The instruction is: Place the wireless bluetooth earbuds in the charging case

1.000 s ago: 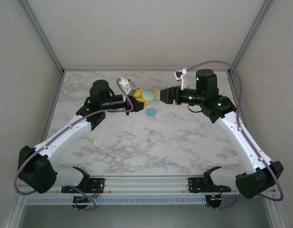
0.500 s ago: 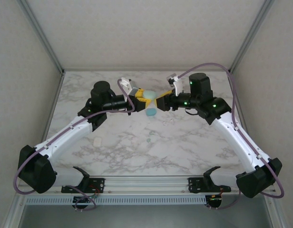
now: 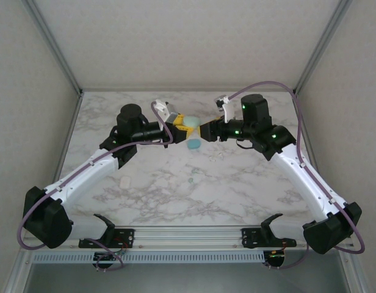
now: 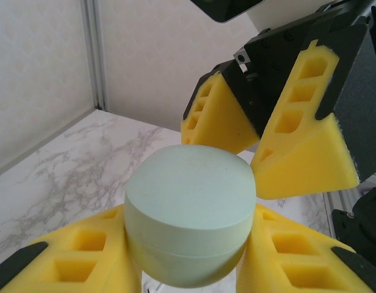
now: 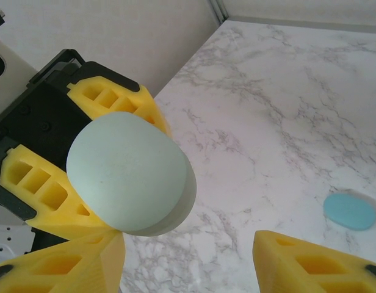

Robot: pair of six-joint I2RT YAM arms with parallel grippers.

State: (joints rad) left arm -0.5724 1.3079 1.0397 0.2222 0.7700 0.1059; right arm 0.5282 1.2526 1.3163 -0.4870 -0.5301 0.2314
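Observation:
My left gripper is shut on a pale mint charging case, its yellow fingers pressing both sides; the lid looks closed. The case is held above the table at mid back. My right gripper faces it from the right, open, with its fingers just beyond the case and nothing between them. In the right wrist view the case hangs up and left of my right gripper. A tiny teal earbud lies on the marble nearer the front. Small pale buds lie right of centre.
A teal rounded case-like piece lies on the marble just below the two grippers, seen also as a blue oval. A small white piece rests by the left arm. Frame posts stand at the back corners.
My right gripper has moved down a little and turned slightly, and its fingers are right at the held case. The left gripper and the case have barely shifted.

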